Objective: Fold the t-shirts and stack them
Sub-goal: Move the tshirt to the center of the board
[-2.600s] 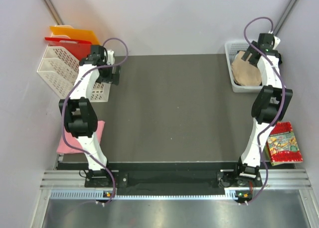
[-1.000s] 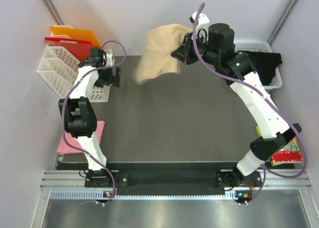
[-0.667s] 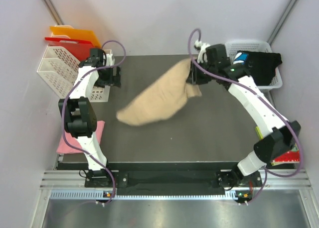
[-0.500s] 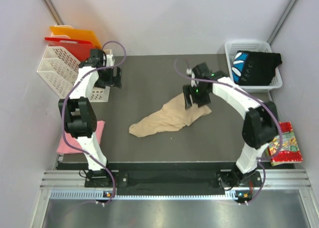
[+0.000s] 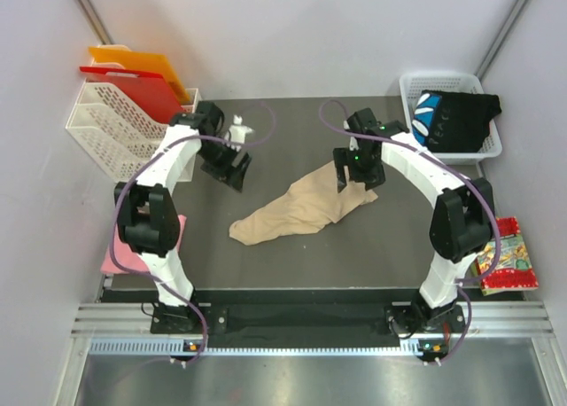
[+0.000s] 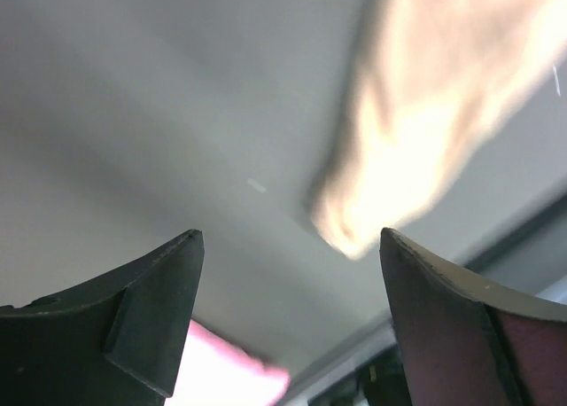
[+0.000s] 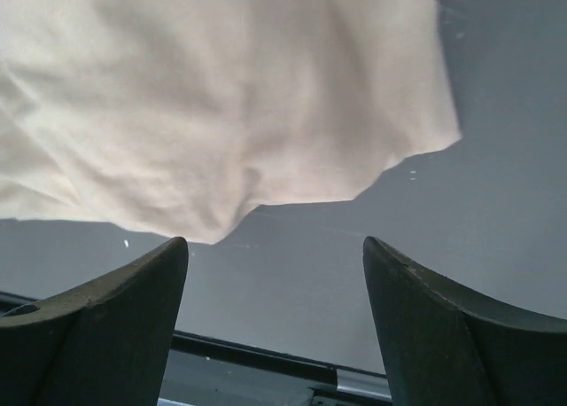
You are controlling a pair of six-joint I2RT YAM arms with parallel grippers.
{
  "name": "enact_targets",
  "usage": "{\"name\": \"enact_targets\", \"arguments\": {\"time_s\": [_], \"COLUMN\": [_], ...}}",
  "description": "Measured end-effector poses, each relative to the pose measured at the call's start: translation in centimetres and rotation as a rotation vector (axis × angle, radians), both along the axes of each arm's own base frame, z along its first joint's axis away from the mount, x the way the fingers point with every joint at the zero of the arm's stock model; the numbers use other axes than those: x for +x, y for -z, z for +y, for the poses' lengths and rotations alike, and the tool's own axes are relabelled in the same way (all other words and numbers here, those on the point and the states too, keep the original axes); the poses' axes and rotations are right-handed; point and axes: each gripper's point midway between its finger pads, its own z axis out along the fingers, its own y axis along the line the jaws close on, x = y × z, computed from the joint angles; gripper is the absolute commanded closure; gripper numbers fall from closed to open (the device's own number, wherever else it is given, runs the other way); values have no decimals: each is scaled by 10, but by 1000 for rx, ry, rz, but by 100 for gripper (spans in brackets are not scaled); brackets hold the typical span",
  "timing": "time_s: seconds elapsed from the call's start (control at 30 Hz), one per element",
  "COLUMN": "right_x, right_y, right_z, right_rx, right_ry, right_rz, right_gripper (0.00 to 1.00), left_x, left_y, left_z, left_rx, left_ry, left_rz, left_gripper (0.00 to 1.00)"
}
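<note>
The beige t-shirt (image 5: pixel 301 209) lies crumpled in a long strip on the dark mat (image 5: pixel 292 255). It shows blurred in the left wrist view (image 6: pixel 425 131) and fills the top of the right wrist view (image 7: pixel 221 105). My right gripper (image 5: pixel 356 177) is open and empty, just above the shirt's right end. My left gripper (image 5: pixel 232 168) is open and empty, over bare mat left of the shirt. The pink t-shirt (image 5: pixel 115 255) lies at the mat's left edge, partly behind my left arm; it also shows in the left wrist view (image 6: pixel 221 375). The black t-shirt with blue-and-white print (image 5: pixel 456 121) sits in the white basket (image 5: pixel 409 96).
A white rack (image 5: pixel 106 131) with a red board (image 5: pixel 133 89) and an orange board (image 5: pixel 133 58) stands at the back left. A colourful packet (image 5: pixel 505 257) lies at the mat's right edge.
My right arm carried the beige shirt from the basket, dropped it on the mat and let go. My left arm has swung right, out over the mat towards the shirt.
</note>
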Motion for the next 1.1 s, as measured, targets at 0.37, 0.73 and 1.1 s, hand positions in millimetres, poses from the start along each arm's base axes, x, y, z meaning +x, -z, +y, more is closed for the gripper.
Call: {"name": "enact_targets", "arguments": {"time_s": [0.37,0.73,1.1], "right_x": [34,46,55], "right_y": [2,11,13], "right_z": [-48,-48,-50], "right_rx": [-20,-22,-5], "right_ry": [171,182,209], "right_rz": [-21,-27,-53], "right_gripper": [23,24,24], "left_x": [-120,-137,-140], "left_y": [29,53,89], "left_z": [9,-17,-18], "left_rx": [53,12,30], "left_ry": [185,181,131], "left_rz": [260,332,400], "left_gripper": [12,18,33]}}
